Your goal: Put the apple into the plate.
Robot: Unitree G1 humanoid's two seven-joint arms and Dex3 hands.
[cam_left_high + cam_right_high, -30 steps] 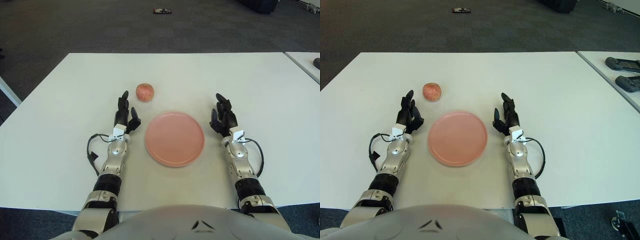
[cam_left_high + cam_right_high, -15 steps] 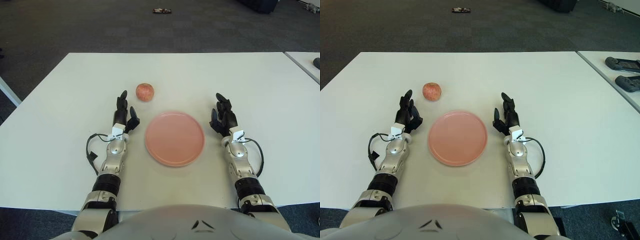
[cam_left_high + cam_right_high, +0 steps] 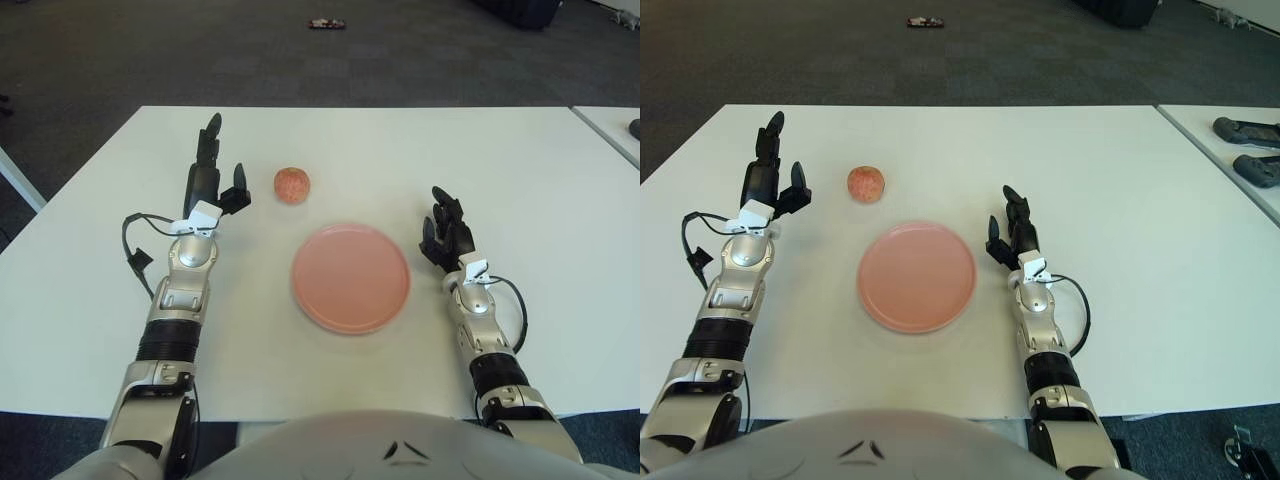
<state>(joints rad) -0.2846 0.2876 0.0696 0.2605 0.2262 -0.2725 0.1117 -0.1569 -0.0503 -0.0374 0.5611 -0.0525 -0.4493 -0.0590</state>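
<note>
One apple [image 3: 292, 185] sits just behind the one pink plate [image 3: 350, 277], toward its left; left hand [image 3: 212, 180] open left of the apple, right hand [image 3: 446, 232] open right of the plate

The table [image 3: 520, 170] looked smooth matt white; the pink plate [image 3: 350, 277] matt plastic; the floor [image 3: 150, 50] dark rough carpet

Left hand [image 3: 207, 180] is up at about 10 o'clock, fingers spread and pointing away; right hand [image 3: 446, 236] sits at 3 o'clock, fingers loose.
</note>
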